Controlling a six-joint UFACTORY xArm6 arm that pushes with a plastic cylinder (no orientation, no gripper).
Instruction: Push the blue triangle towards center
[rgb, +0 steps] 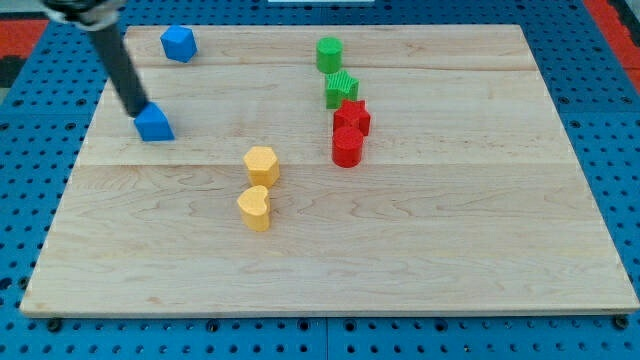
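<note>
Your tip (137, 112) sits against the blue triangle (154, 123) at its 10 o'clock edge, far toward 9 o'clock on the table (450, 250); the tool is a bare rod, nothing to open or clamp. A second blue block (178, 43) lies at 12 o'clock from the triangle. Toward 3 o'clock: two yellow blocks (258, 183), then green blocks (335, 72) above a red pair (349, 132).
</note>
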